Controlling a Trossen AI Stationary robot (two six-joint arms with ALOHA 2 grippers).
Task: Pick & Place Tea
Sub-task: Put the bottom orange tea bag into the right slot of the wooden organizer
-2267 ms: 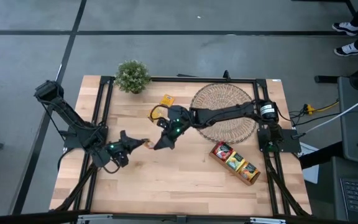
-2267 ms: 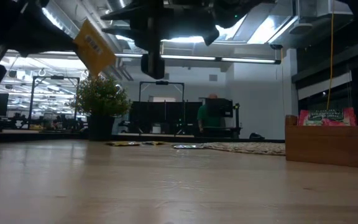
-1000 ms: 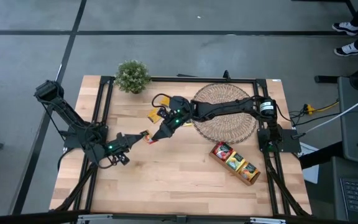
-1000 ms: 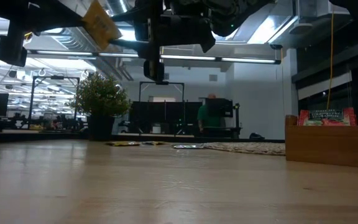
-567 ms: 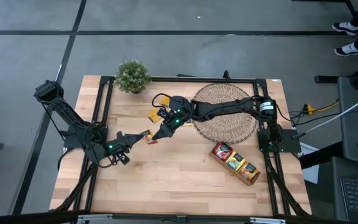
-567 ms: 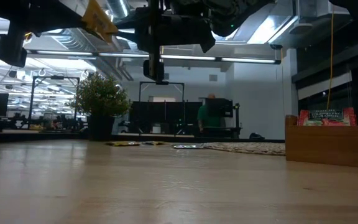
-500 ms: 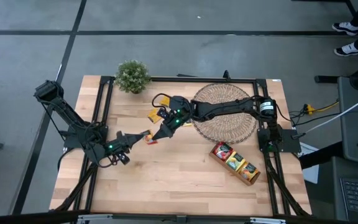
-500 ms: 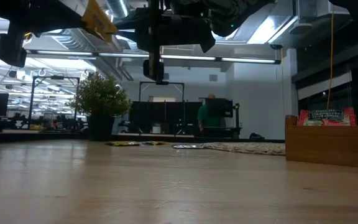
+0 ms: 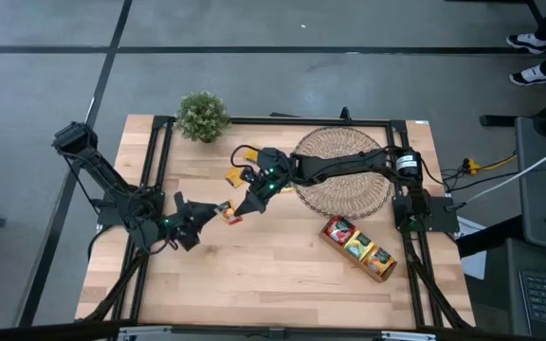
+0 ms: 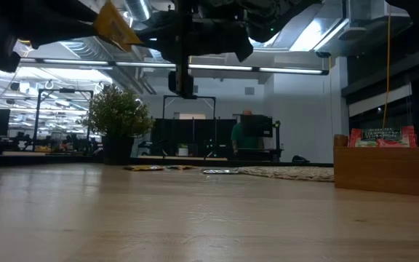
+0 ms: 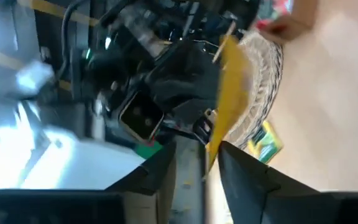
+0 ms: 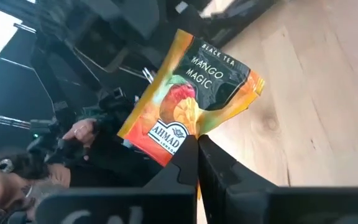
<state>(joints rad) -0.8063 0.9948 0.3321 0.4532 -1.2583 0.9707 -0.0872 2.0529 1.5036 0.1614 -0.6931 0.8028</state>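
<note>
The right wrist view shows what the others cannot: the right gripper [image 12: 196, 144] has its jaws pinched shut on the lower edge of a tea sachet [image 12: 188, 93] — an orange-and-yellow wrapper with a pictured mango and the words "Mango Magic". From above the same sachet [image 9: 232, 214] is only a small orange-red fleck held in the air over the middle of the table [image 9: 254, 275], between the two arms. The left wrist view catches it edge-on as a thin yellow strip [image 11: 229, 93], just beyond the parted fingers [image 11: 244, 171] of the left gripper [image 9: 204, 217], which stands open beside the sachet without touching it.

In the low view the sachet [image 10: 116, 27] hangs tilted high above the wood, under the dark arms.

Farther back on the table lie another yellow sachet [image 9: 234, 175] behind the right arm, the round woven mat [image 9: 354, 194] partly covered by that arm, and a wooden tray [image 9: 358, 248] of sachets near the right edge. A potted plant [image 9: 203, 116] stands at the far corner — beyond it, the low view shows a person in green [image 10: 244, 135] in the room.
</note>
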